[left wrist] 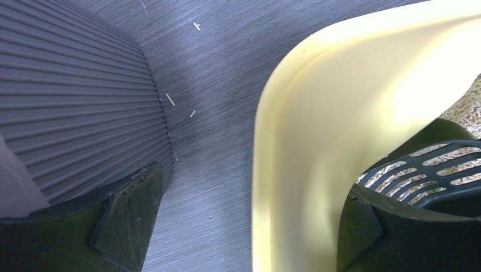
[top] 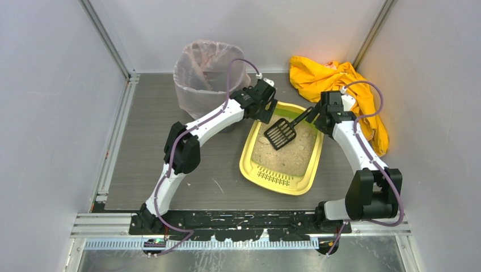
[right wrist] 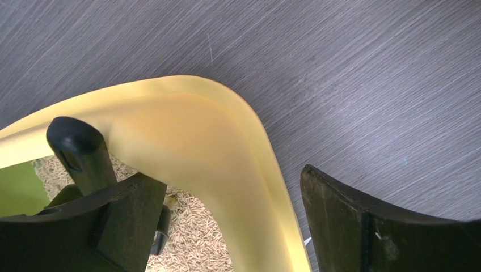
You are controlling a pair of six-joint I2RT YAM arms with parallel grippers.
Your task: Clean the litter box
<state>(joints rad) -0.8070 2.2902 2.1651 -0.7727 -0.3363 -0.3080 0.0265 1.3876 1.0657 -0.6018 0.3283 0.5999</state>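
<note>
The left gripper (left wrist: 253,182) and right gripper (right wrist: 231,175) straddle the litter box (top: 246,163) rim, jaws released. The right should likely shift over the scoop (top: 281,134) handle, centre it, then clamp.

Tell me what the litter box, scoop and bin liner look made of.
Litter box: likely moulded plastic, yellow, smooth with a soft sheen; its rounded rim catches the light.
Scoop: apparently hard plastic, dark and matte, with moulded slots.
Bin liner: thin film, probably plastic; translucent pinkish and crinkled.
</note>
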